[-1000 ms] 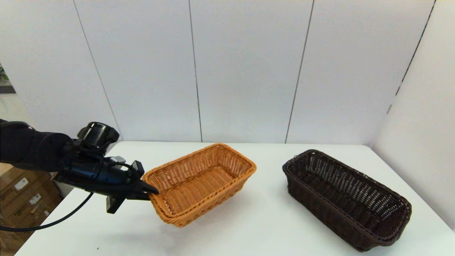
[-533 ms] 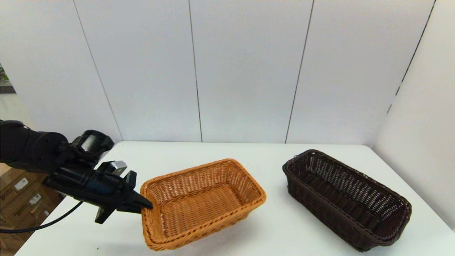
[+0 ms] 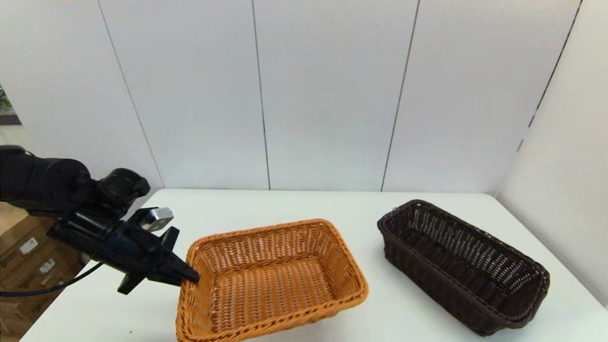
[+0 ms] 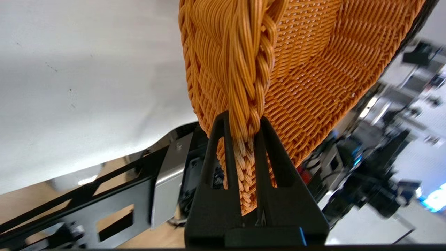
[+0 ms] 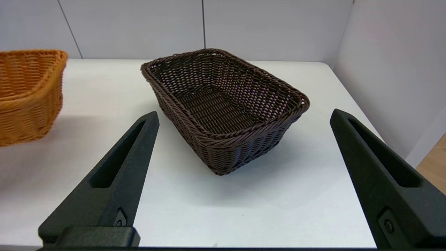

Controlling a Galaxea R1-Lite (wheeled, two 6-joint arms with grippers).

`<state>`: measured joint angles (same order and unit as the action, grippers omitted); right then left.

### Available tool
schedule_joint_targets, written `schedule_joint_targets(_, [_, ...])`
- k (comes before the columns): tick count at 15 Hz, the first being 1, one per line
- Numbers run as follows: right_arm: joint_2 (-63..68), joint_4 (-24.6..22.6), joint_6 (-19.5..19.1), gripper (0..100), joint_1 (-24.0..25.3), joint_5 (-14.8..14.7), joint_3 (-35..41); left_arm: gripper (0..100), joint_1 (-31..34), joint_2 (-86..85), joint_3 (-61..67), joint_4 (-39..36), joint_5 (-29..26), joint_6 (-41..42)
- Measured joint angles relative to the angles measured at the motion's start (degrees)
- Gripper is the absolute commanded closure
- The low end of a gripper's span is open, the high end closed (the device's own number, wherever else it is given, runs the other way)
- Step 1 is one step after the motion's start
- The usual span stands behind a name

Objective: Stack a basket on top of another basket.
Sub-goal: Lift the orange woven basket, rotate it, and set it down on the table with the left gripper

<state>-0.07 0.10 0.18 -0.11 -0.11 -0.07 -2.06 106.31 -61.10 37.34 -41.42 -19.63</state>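
baskets observed: two, both on the white table [image 3: 361, 209], not stacked. tan basket [image 3: 270, 280] sits at the near left of the table, its near corner running off the lower edge of the head view. whether it rests flat or is lifted off the surface cannot be told. dark basket [image 3: 463, 266] stands on the table to the right, well apart from the tan one, angled with one short end toward the back wall. both are open side up and hold nothing.

left gripper [image 3: 190, 277] reaches in from the left at the tan basket's left short end. left wrist view confirms its fingers [image 4: 223, 153] are clamped on the braided rim [image 4: 245, 87], one finger on each side of the braid, rim strands pinched between them.

right gripper [image 5: 244, 118] is seen only in its own wrist view. fingers spread wide apart, holding nothing, well above the table's near edge and facing the dark basket [image 5: 223, 108], which lies between the two fingertips farther off, untouched. tan basket's end [image 5: 29, 94] shows beside it in that view.
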Motion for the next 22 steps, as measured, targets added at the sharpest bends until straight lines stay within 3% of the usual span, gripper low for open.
schedule_joint_targets(6, [0.00, 0.00, 0.00, 0, -0.02, 0.01, 0.00, 100, -0.13, 2.73, -8.55, 11.23, -1.85, 11.23])
schedule_joint_targets(22, [0.00, 0.00, 0.00, 0, -0.02, 0.00, 0.00, 100, -0.66, 12.79, -12.61, 11.30, -4.90, 20.61])
